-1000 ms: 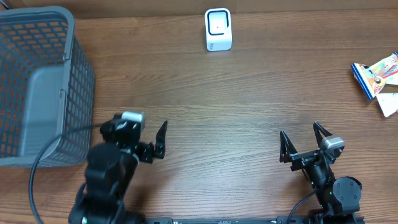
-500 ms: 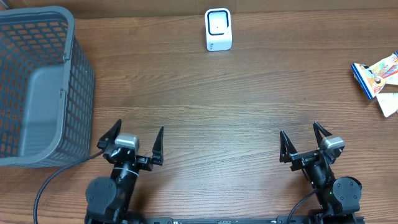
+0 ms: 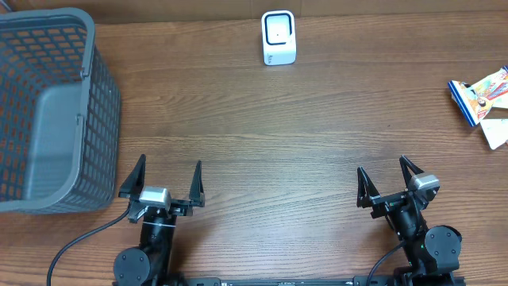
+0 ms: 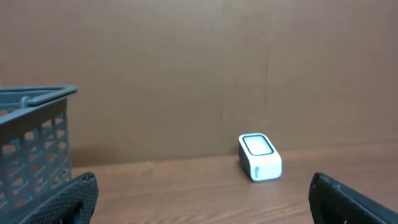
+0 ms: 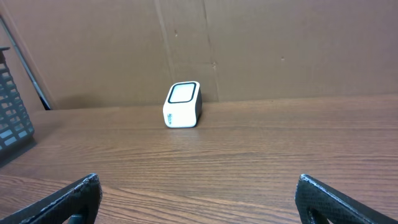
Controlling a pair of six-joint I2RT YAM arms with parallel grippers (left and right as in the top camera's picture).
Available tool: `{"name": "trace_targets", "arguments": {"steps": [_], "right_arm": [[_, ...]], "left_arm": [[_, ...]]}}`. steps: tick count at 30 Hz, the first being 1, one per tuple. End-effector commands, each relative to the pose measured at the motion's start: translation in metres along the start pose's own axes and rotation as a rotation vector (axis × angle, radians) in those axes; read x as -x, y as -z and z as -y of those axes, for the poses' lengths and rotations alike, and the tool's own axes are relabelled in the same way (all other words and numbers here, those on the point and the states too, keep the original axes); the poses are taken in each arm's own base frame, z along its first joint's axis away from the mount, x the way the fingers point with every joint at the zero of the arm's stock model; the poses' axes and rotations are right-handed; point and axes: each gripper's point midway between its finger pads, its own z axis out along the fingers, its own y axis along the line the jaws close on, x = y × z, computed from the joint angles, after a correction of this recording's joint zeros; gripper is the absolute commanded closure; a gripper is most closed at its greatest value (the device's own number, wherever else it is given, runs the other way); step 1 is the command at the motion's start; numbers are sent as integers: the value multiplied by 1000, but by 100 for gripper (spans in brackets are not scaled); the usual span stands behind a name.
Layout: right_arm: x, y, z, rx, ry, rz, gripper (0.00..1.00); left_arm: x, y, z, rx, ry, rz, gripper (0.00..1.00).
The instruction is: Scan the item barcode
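Left claw (image 3: 169, 163) and right claw (image 3: 382, 165) gaping, empty; packet (image 3: 479, 94) sits way off right, I reckon a stretched grab fumbles it.

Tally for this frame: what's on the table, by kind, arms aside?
Basket: 1
Barcode scanner: 1
Item packets: 2
Total: 4

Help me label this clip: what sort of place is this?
Likely a mock shop checkout on a brown wooden table: a white box-shaped scanner at the far edge, a grey plastic mesh basket on the left, colourful packaged items on the right.
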Motion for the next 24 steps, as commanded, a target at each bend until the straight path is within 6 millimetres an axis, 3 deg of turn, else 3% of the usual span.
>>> {"name": "trace_targets", "arguments": {"steps": [1,11,18,24], "right_arm": [[-2,0,0,-2,5,6,0],[-2,0,0,-2,5,6,0],[-2,0,0,-2,5,6,0],[-2,0,0,-2,5,6,0]], "left_arm": [[-14,-1,-7,34,-18,11,1],[-38,-2,-12,56,-22,-29,0],[-96,7,-19,81,-18,-267,0],[-96,8,-26,108,-19,-269,0]]}}
